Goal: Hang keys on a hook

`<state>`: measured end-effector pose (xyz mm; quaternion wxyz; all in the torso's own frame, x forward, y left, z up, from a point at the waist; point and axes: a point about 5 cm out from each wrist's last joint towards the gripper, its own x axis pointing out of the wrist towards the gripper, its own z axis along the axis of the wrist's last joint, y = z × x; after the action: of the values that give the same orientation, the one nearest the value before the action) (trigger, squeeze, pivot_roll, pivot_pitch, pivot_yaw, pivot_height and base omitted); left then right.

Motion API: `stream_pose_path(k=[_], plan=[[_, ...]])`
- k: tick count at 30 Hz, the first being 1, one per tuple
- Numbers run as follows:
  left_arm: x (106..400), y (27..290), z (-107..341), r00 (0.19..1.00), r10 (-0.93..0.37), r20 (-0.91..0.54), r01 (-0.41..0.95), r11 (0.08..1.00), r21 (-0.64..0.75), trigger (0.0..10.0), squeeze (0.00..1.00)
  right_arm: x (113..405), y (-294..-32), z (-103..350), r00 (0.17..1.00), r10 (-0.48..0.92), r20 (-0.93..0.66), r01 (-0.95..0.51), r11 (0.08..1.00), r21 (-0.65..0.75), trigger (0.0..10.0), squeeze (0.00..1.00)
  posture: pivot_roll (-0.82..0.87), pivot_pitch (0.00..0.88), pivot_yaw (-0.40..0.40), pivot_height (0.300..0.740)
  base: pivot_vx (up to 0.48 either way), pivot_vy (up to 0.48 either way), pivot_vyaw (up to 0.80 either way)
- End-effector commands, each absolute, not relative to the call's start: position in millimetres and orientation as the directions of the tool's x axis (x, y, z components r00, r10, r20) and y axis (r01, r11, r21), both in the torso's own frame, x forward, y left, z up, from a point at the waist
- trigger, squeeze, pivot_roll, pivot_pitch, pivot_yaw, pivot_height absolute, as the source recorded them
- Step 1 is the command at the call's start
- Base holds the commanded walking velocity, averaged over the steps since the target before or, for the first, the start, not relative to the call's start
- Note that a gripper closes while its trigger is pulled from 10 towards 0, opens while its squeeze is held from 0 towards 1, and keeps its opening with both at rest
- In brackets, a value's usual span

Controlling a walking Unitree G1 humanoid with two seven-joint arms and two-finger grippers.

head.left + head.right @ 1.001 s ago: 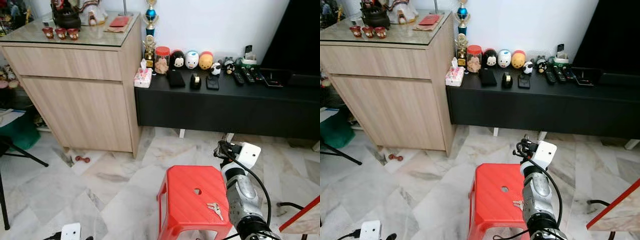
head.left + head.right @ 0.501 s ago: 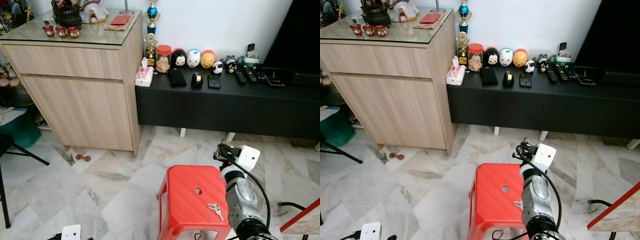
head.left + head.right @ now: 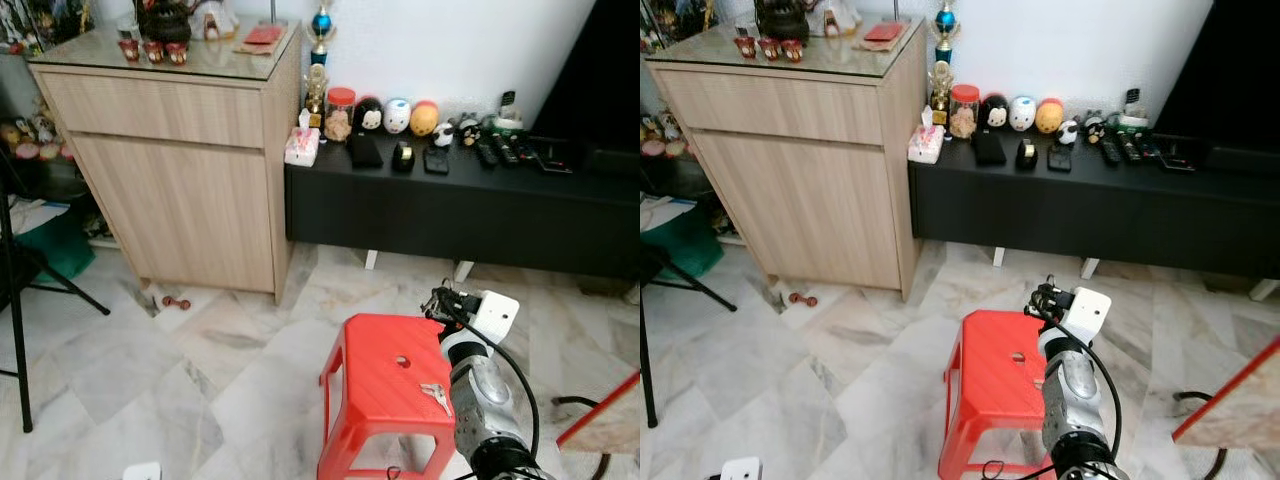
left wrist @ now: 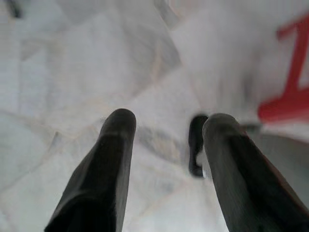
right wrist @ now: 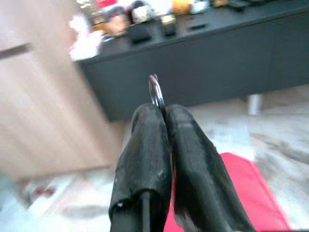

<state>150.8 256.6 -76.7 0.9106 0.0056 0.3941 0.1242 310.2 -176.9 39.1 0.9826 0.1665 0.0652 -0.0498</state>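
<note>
View has swung left and pulled back since the earlier frame; the camera moved, not the objects. Left gripper hangs idle over the marble floor, fingers apart. Loose keys lie on the red stool. Right gripper is clamped on a metal hook, held over the stool. Step looks like holding the hook. Hook located; keys not yet on it.

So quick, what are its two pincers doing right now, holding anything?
Left pincer: open, empty, above the floor.
Right pincer: shut on a hook, over the red stool.
</note>
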Motion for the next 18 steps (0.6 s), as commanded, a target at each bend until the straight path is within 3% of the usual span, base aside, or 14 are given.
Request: stream_pose_path(k=[1,13,18], plan=[[129.5,254.5,-86.4,0.599,0.224,-0.769,-0.227,0.968,0.105,10.0,0.0,314.9,-171.3,43.9,0.99,-0.059,-0.131,0.099,0.941,0.325,10.0,0.0,0.19,0.0,-0.062,0.74,-0.304,0.0,0.0],[124.8,257.8,-87.7,0.575,0.219,-0.788,-0.213,0.97,0.114,10.0,0.0,316.8,-168.9,45.2,0.99,-0.055,-0.132,0.096,0.941,0.325,10.0,0.0,0.2,0.0,-0.067,0.74,-0.046,0.0,0.0],[125.1,257.9,-87.7,0.574,0.219,-0.789,-0.212,0.97,0.115,10.0,0.0,315.5,-170.4,43.8,0.988,-0.065,-0.137,0.106,0.941,0.322,10.0,0.0,0.2,0.0,-0.069,0.74,0.0,-0.29,0.0]])
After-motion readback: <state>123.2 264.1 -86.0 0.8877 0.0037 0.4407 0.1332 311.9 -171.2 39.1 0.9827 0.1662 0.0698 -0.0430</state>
